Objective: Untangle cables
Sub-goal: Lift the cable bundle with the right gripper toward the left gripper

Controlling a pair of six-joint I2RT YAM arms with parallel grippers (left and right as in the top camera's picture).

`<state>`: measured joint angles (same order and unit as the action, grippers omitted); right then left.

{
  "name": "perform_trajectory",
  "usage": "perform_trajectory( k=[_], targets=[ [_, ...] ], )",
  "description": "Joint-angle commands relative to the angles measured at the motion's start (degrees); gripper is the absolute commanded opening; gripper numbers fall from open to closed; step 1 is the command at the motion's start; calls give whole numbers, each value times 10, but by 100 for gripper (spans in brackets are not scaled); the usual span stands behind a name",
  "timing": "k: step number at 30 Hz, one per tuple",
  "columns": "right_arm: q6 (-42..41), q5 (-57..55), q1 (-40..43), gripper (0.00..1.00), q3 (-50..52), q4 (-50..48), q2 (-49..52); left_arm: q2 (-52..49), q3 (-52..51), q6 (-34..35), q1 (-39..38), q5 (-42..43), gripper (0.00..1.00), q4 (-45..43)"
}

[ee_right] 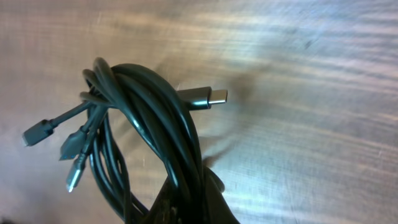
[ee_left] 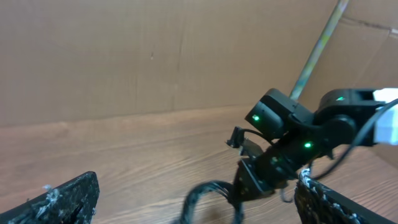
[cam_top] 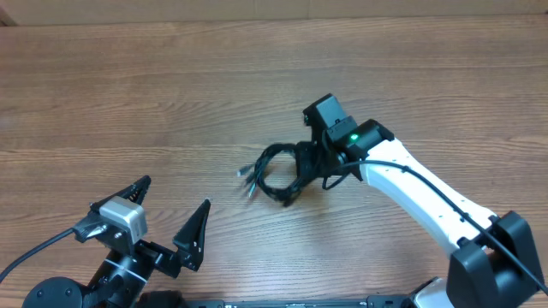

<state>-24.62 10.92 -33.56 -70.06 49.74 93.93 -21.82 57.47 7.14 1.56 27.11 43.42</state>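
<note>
Hovering well to the left of the cables (cam_top: 272, 171), the left gripper (cam_top: 175, 192) stands with its fingers spread wide and nothing between them. Its arm is folded back on that side, and its open mouth points toward the coil. The cables hang above the counter (cam_top: 171, 68) as one tight bundle of black strands looped together. Small plug ends (ee_right: 46, 132) stick out on the coil's left side, and one flat plug (ee_right: 208, 96) pokes out beyond it. At the coil's right side, the right gripper (cam_top: 304, 168) is pressed together, pinching the strands where they bunch. Its white arm reaches in from the right of the coil, wrist bent down over it. The step in hand looks like the first hold: one side is anchored and no strand is drawn free yet. The next move likely calls for the left gripper to come in on the coil's left side and close on one plug end or outer loop. It would then pull away from the anchored side, gently enough that the loops slacken rather than cinch.
</note>
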Motion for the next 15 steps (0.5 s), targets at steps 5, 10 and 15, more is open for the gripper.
perform_trajectory(
  k=[5, 10, 15],
  targets=[
    [188, 93, -52, 4, -26, 4, -98, -3, 3, -55, 3, -7, 99, -17],
    [208, 129, -64, 4, -31, -2, -153, -3, 3, -55, 3, 17, 100, -21],
    [232, 153, -69, 4, -31, 3, -189, -8, 3, -55, 3, 79, 100, -37]
  ],
)
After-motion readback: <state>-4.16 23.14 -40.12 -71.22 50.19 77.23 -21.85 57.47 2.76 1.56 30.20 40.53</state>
